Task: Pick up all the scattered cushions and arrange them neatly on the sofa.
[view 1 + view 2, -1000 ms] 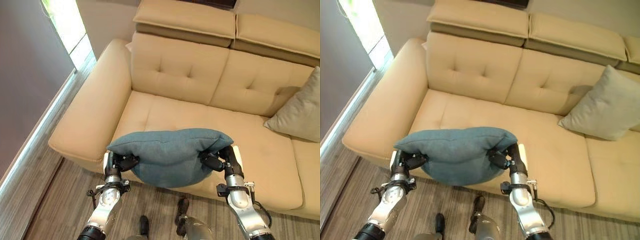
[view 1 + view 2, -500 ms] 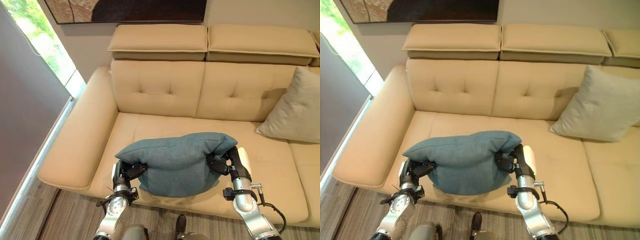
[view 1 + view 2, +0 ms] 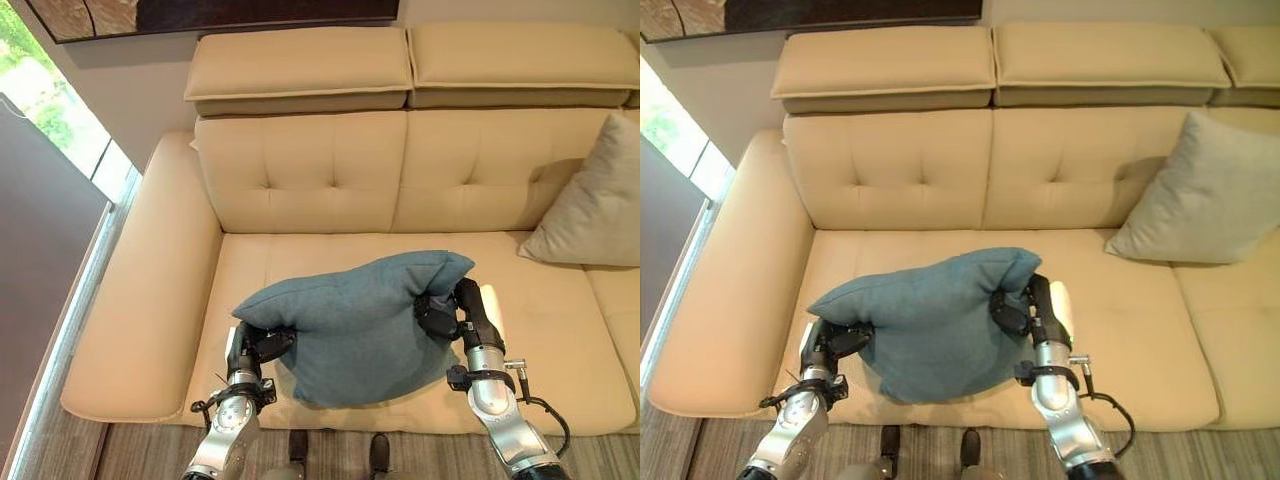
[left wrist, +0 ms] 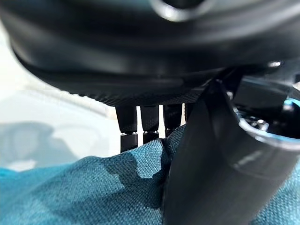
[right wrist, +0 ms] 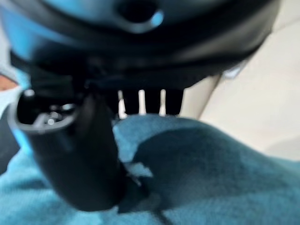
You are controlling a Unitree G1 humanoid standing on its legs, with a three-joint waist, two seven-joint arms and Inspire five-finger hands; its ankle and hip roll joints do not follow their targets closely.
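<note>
Left eye view showed the blue cushion (image 3: pixel 358 323) carried over the sofa (image 3: pixel 300 190) seat, each end pinched by one hand so the soft bulk hung tilted: the left hand (image 3: pixel 252 346) clenched one corner, the right hand (image 3: pixel 448 310) the other. A grey cushion (image 3: pixel 592 212) leaned against the backrest.

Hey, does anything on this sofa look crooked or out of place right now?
Only the teal cushion: it hangs tilted over the seat, its right end higher, pinched between the left hand and right hand. The beige cushion leans neatly against the sofa backrest.
</note>
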